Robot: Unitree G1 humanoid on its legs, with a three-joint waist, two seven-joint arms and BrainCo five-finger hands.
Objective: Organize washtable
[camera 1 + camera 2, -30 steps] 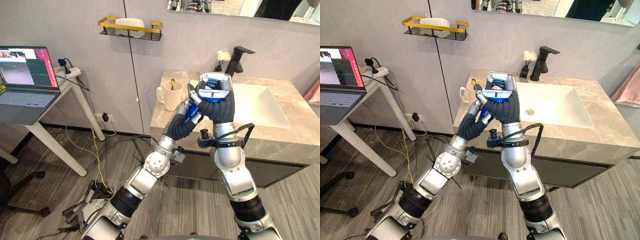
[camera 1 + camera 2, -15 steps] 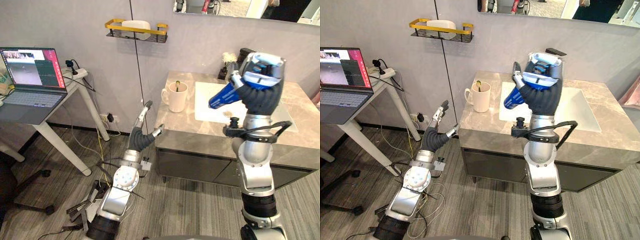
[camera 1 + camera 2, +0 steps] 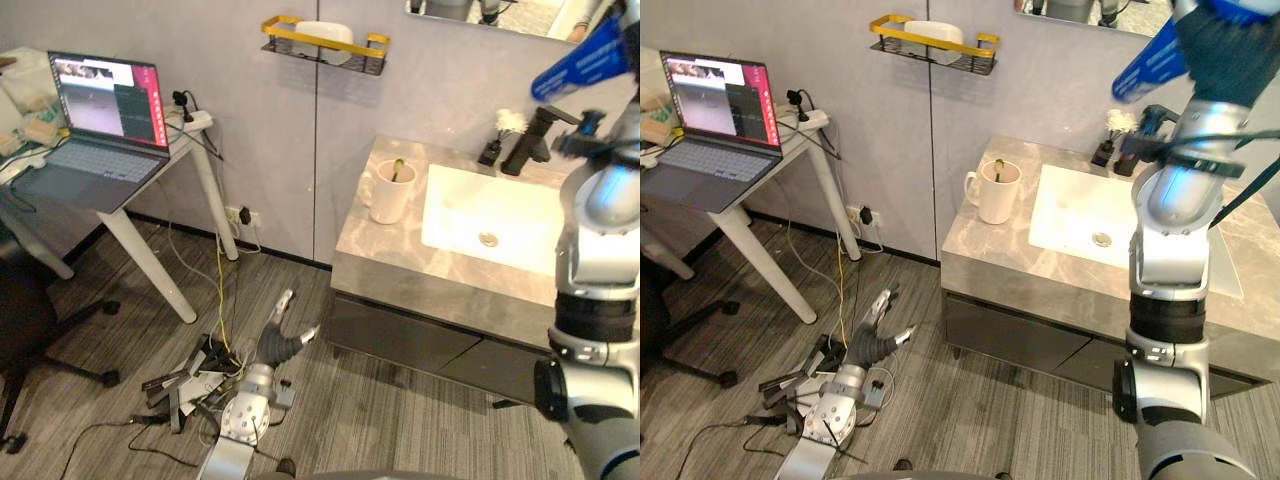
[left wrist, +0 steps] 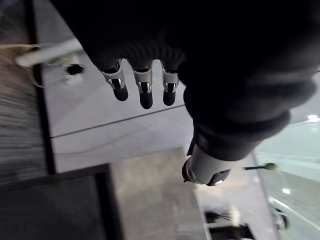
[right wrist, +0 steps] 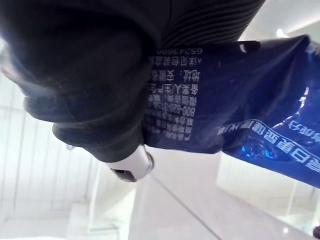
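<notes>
The right hand (image 3: 1230, 50), closed around a blue tube (image 3: 1150, 68), is high above the sink (image 3: 1070, 200), and the left hand (image 3: 872, 340) hangs below sink level, fingers spread.

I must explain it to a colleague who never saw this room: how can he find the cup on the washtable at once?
Find the grey stone washtable against the wall, with a white sink. Left of the sink stands the mug: white, with a handle and a thin stick inside, unlike the black tap behind the sink.
</notes>
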